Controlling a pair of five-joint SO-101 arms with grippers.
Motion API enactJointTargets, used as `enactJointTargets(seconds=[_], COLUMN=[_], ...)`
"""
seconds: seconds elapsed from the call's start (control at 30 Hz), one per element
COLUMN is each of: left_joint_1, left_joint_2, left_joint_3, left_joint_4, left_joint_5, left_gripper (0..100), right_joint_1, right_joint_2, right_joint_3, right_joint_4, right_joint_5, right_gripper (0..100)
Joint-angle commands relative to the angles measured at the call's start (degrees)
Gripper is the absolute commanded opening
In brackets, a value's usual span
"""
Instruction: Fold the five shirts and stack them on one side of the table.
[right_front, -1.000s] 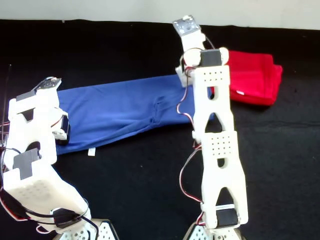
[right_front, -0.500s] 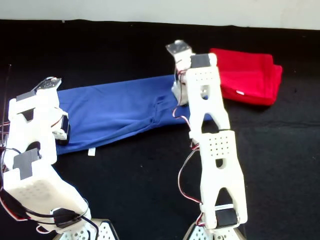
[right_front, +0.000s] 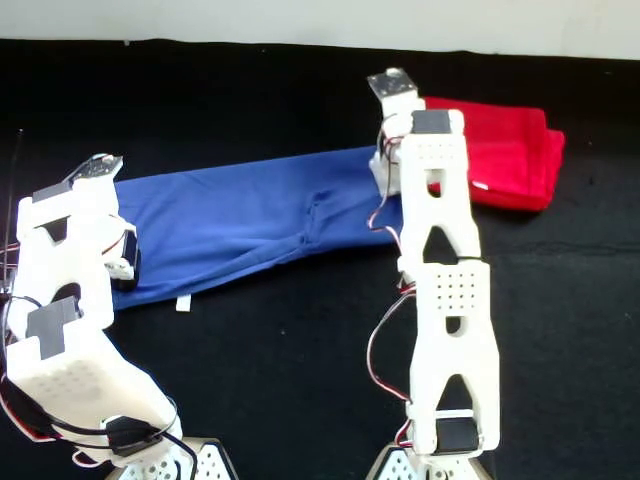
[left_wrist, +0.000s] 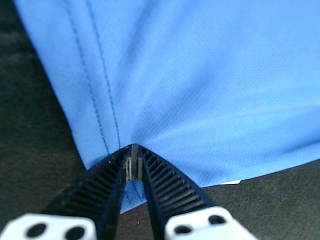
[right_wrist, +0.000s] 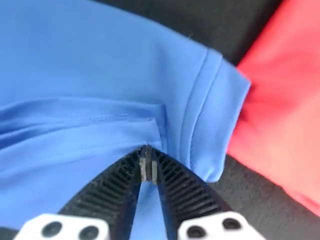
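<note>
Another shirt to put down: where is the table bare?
Bare table: behind the blue shirt, left of the red shirt; in front of the blue one, between left arm and right arm; beyond the right arm, near side. Crowded: the middle.

Pretty bare setup tbh. The table (right_front: 250, 350) is covered edge to edge in a matte black cloth. Up close it looks kinda fuzzy, with a couple of pale lint specks on it. Along the far edge there's a narrow off-white strip (right_front: 300, 20), which could be a wall or some bare surface behind it, can't tell which. The light is soft and even, and the shadows on the cloth are faint and blurry.
</note>
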Motion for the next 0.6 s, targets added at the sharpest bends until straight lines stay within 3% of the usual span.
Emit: enactJointTargets(seconds=[0.0,0.1,0.3,0.5,0.57], left_joint_1=[-0.04,-0.22,-2.77,-5.41,-5.32], left_joint_2=[0.04,-2.42,-17.36,-21.58,-19.12], left_joint_3=[0.04,-0.31,1.45,0.84,-1.19], left_joint_4=[2.9,4.66,6.24,5.98,3.87], left_joint_5=[0.44,0.44,0.44,0.53,0.79], left_gripper=[1,1,1,21,20], right_joint_1=[0.75,0.84,1.27,0.04,-0.84], right_joint_2=[-6.29,-7.78,-17.1,-39.52,-48.4], right_joint_3=[-7.52,-13.23,-10.15,15.96,26.68], right_joint_4=[5.41,9.1,9.1,9.01,8.92], right_joint_5=[-0.18,-0.26,-0.35,-0.18,-0.09], right_gripper=[0.6,0.6,0.6,0.6,0.6])
